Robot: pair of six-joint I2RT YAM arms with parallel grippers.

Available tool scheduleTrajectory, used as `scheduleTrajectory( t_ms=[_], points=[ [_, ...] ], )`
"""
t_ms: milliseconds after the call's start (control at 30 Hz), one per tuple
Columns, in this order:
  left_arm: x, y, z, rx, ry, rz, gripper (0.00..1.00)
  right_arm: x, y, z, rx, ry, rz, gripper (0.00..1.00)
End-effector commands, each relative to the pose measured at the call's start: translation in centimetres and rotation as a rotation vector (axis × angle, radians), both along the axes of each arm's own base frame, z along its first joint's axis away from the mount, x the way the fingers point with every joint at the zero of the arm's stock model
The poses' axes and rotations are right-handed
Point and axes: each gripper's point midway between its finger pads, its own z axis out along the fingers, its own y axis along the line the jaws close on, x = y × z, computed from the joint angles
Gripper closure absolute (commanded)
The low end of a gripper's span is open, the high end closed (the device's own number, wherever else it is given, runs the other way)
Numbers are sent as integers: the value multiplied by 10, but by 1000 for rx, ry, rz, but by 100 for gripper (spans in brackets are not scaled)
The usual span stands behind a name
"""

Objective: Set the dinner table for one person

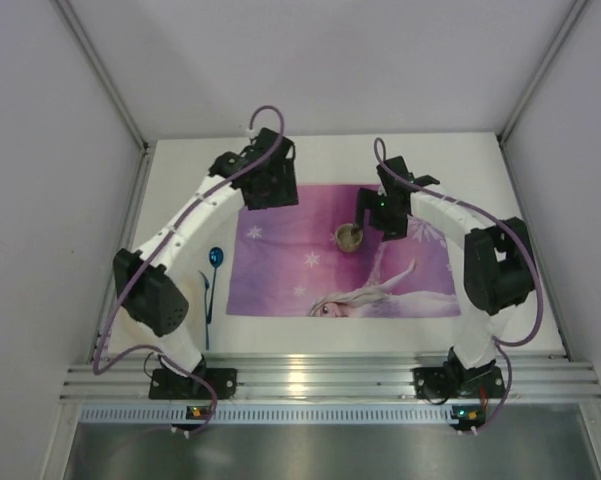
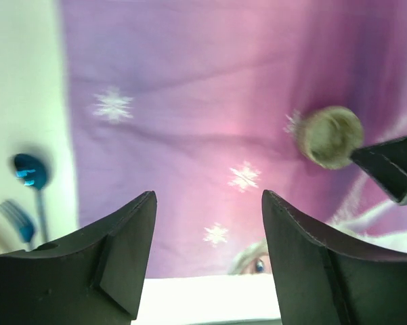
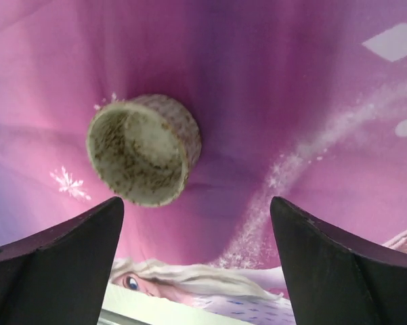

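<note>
Speckled cup [image 3: 143,149] on the purple placemat [image 1: 280,270] lies just ahead-left of my right end effector [image 3: 196,203], spread and empty, far nearer than my left end effector [image 2: 208,196], likewise spread

My left arm [image 1: 190,225] arched forward and inward, wrist tipped down, left fingers [image 2: 115,264] spread apart with nothing between them. My right arm [image 1: 445,212] bent inward too, right fingers [image 3: 61,264] wide apart, gripping nothing.
</note>
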Motion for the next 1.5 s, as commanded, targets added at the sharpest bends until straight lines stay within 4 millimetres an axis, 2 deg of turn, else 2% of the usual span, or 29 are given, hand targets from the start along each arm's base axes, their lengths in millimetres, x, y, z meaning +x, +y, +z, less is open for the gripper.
scheduleTrajectory(
  t_ms=[0, 33, 67, 100, 167, 200, 233, 300, 333, 400, 433, 533, 600, 667, 767, 800, 867, 900, 1000, 1033, 1100, 1133, 1167, 1233, 1300, 1400, 1433, 1467],
  points=[
    [-15, 59, 2, 40, 9, 122, 32, 32, 7, 2, -26, -51, -35, 12],
    [-20, 71, 12, 28, -15, 140, 32, 34, 7, -4, -41, -43, -32, 14],
    [-22, 85, 10, 32, -10, 171, 32, 33, 5, -18, -71, -13, -33, 19],
    [-30, 96, -2, 48, 18, 187, 32, 39, 4, -19, -89, -22, -39, 22],
    [-36, 116, 4, 29, -8, 230, 32, 40, 5, -33, -116, 4, -31, 33],
    [-44, 125, -8, 44, 18, 238, 32, 45, 5, -32, -128, -7, -31, 37],
    [-49, 132, -5, 37, 6, 248, 32, 44, 9, -38, -134, 2, -15, 45],
    [-56, 149, -17, 61, 33, 276, 32, 50, 9, -37, -162, -12, -20, 55],
    [-57, 157, -20, 67, 39, 292, 32, 50, 9, -39, -170, -9, -14, 64],
    [-63, 165, -27, 92, 56, 294, 33, 52, 8, -35, -196, -20, -16, 76],
    [-63, 170, -30, 99, 63, 305, 33, 53, 6, -32, -211, -29, -14, 85],
    [-63, 175, -39, 106, 83, 309, 33, 58, -5, -15, -266, -71, -26, 96],
    [-61, 174, -43, 101, 91, 304, 34, 65, -16, 0, -310, -108, -43, 100],
    [-58, 173, -45, 95, 92, 301, 34, 68, -29, 16, -345, -133, -54, 100],
    [-51, 170, -47, 89, 96, 299, 34, 75, -58, 28, -393, -151, -101, 100],
    [-49, 169, -49, 90, 101, 295, 35, 80, -78, 31, -409, -150, -142, 100],
    [-47, 169, -50, 91, 101, 295, 35, 85, -98, 30, -411, -138, -182, 100],
    [-46, 169, -52, 94, 104, 292, 35, 89, -117, 30, -405, -126, -222, 100],
    [-47, 169, -58, 104, 121, 288, 35, 100, -146, 22, -397, -99, -281, 100],
    [-47, 169, -60, 108, 128, 286, 35, 103, -153, 12, -406, -76, -283, 100],
    [-50, 169, -64, 112, 140, 282, 35, 114, -167, 11, -404, -73, -311, 100],
    [-50, 170, -66, 114, 145, 281, 35, 117, -170, 1, -407, -51, -311, 100],
    [-51, 170, -67, 114, 148, 280, 35, 124, -173, 4, -405, -63, -321, 100],
    [-54, 172, -70, 119, 159, 280, 35, 129, -178, -7, -401, -40, -327, 100],
    [-57, 174, -76, 126, 180, 278, 35, 135, -181, -8, -396, -42, -339, 100],
    [-64, 180, -88, 139, 225, 284, 35, 136, -179, -21, -385, -17, -339, 82],
    [-66, 183, -91, 145, 238, 291, 35, 136, -179, -25, -384, -8, -341, 67],
    [-69, 185, -95, 151, 253, 292, 35, 133, -178, -29, -383, 3, -336, 58]
  ],
)
